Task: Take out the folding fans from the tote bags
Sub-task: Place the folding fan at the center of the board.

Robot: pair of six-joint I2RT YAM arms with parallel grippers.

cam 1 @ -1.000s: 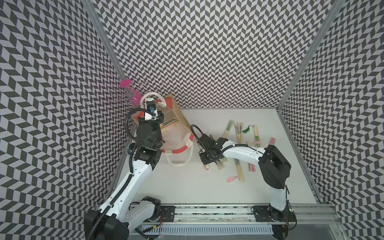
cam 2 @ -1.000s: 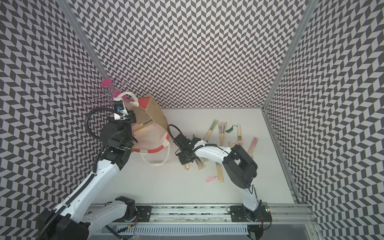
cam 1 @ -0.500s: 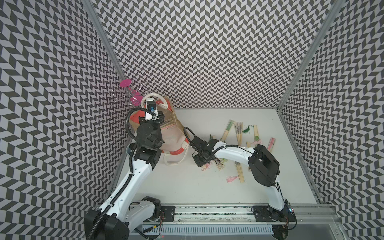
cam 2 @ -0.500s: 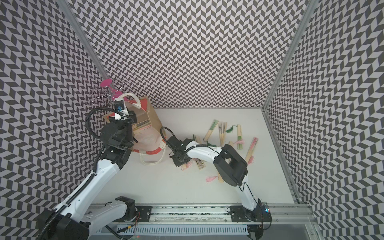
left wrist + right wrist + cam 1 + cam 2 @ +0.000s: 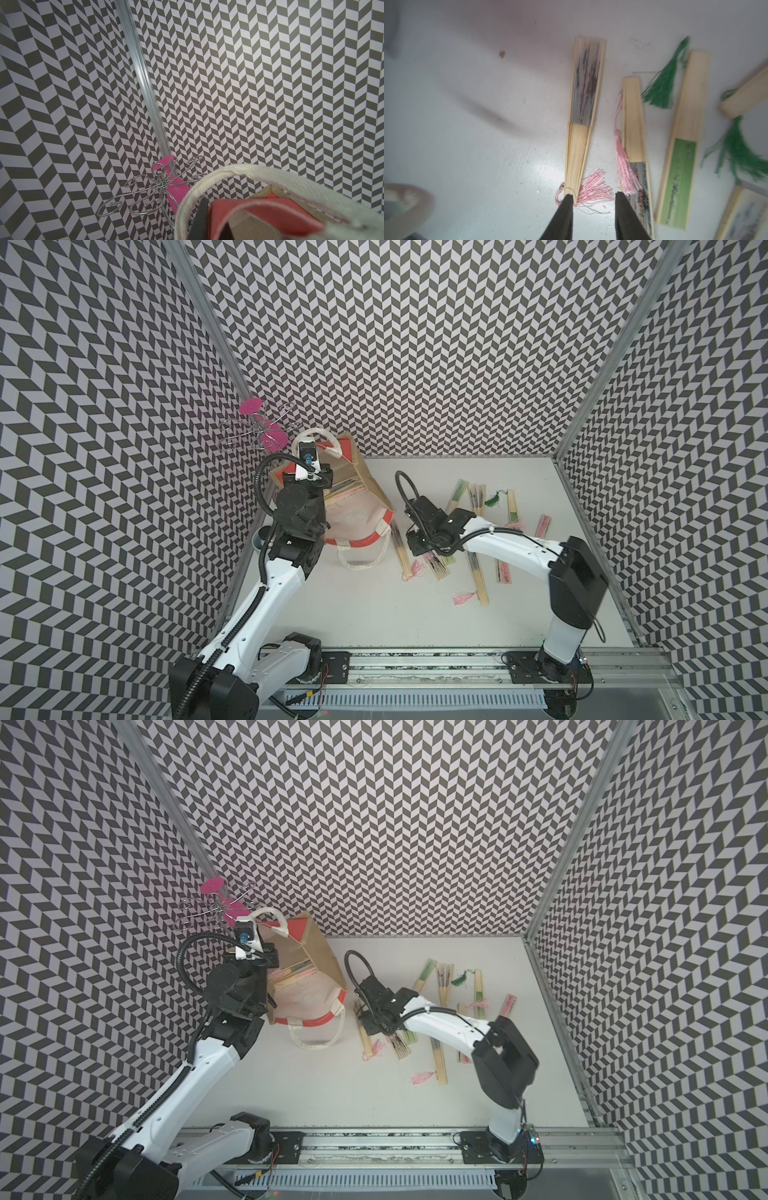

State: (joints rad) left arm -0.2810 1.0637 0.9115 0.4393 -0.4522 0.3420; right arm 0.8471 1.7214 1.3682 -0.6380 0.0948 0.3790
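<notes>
my left jaws are closed tight on the raised rim of the bag (image 5: 371,485), pinching its red panel (image 5: 270,212), and a cream handle (image 5: 228,172) arches over them in my left wrist view. the bag sits at the far left of the surface (image 5: 374,622), close to the corner where a wire stand (image 5: 259,431) with pink discs stands, and it is tipped so that its mouth shows in both top views. inside that mouth a few fans (image 5: 347,489) lie side by side; i cannot tell how many. its second handle (image 5: 361,565) lies flat on the surface on the near side. my right jaws are open with nothing between them, low over the surface just right of the bag. in my right wrist view, which is blurred, their tips stand either side of the pink tassel (image 5: 593,187) of one fan (image 5: 583,87) that lies flat, and i cannot tell if they touch it. just beside it lie a second fan (image 5: 632,116) with its own pink tassel and a green fan (image 5: 683,135). more lie scattered to the right, apart from the bag: a far group with a green tassel (image 5: 493,501), and a pink fan (image 5: 543,526) farthest right
</notes>
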